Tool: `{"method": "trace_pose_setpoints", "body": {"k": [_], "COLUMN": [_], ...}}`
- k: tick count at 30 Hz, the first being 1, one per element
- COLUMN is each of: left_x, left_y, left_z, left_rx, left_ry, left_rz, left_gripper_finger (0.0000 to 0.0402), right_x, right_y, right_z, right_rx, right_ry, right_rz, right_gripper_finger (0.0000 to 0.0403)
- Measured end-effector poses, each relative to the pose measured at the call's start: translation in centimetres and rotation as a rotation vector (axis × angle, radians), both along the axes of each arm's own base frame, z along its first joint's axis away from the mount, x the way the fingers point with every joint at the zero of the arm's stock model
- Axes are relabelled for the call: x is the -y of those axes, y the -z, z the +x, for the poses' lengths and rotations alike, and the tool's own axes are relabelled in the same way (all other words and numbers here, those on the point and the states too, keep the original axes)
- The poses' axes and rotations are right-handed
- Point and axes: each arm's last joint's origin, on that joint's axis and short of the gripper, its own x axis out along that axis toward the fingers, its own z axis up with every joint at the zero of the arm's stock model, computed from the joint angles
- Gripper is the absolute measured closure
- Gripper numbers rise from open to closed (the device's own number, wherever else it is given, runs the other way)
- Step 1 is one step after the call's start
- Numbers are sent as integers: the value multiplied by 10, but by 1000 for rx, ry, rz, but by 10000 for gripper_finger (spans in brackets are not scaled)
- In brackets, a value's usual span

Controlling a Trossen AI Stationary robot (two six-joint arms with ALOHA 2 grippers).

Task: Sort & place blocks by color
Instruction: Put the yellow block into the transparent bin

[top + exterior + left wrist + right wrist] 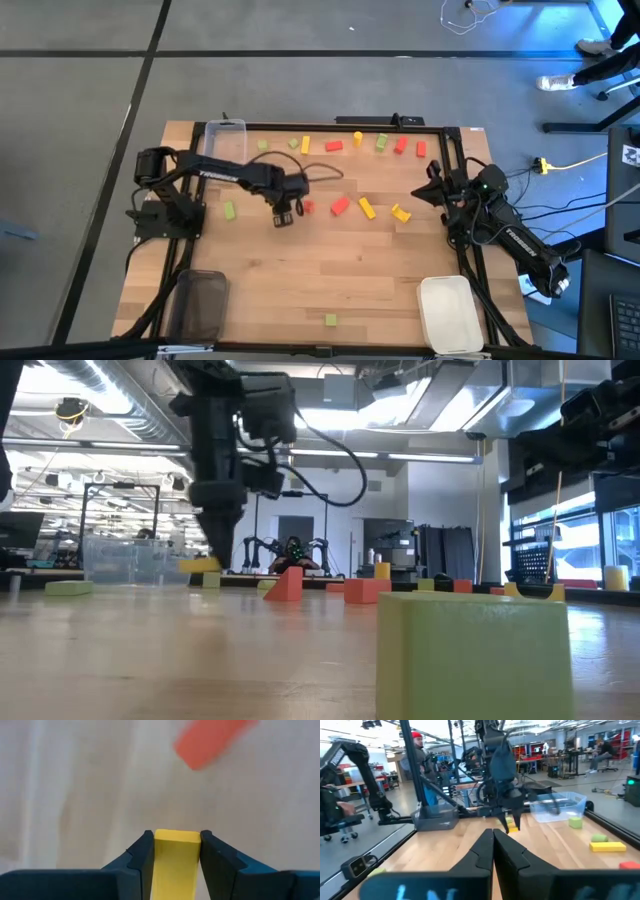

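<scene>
left claw (284,214): out over the middle-left of the wooden counter (300,270), pinching a yellow block (174,857) between its two fingers; in the left wrist view the block fills the gap between the pads, and in the low view it hangs just clear of the wood

right claw (493,845): parked at the right edge of the counter, fingers pressed together with nothing in them

held block's neighbours: a small red block (308,207) sits just beside the left claw, and a bigger red block (340,205) lies a bit further right

middle of the counter: two more yellow blocks, one (367,208) next to the bigger red one and one (401,213) nearer the right arm

far edge: a loose row of blocks, including a light green one (263,146), a yellow one (306,145), a red one (333,146), another green one (381,143) and a red one (401,145)

strays: one light green block (229,210) left of the held one, and another (331,320) alone near the front edge; that's the huge green one in the low view

clear tray (223,137): far left corner of the counter, can't tell if anything's in it

dark tray (199,304): front left corner

white tray (447,312): front right corner, no blocks on it that I can see

background: a person (417,757) stands in the room beyond the counter, seen in the right wrist view
</scene>
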Motion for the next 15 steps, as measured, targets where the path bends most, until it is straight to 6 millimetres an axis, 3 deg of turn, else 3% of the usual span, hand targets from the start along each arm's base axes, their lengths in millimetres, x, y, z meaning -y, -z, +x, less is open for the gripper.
{"method": "trace_pose_setpoints", "body": {"k": [7, 15], "left_x": [-45, -99], "left_y": [-43, -95], "left_z": [-6, -54], "left_rx": [-13, -21], "left_ry": [-188, -491], "left_rz": [126, 298], "left_gripper_finger": [281, 281], "right_x": [2, 2], "right_y": [0, 0], "right_z": [0, 0], "right_rx": [6, 5], "right_ry": [77, 77], "right_rz": [22, 35], "right_gripper_finger": [391, 391]}}
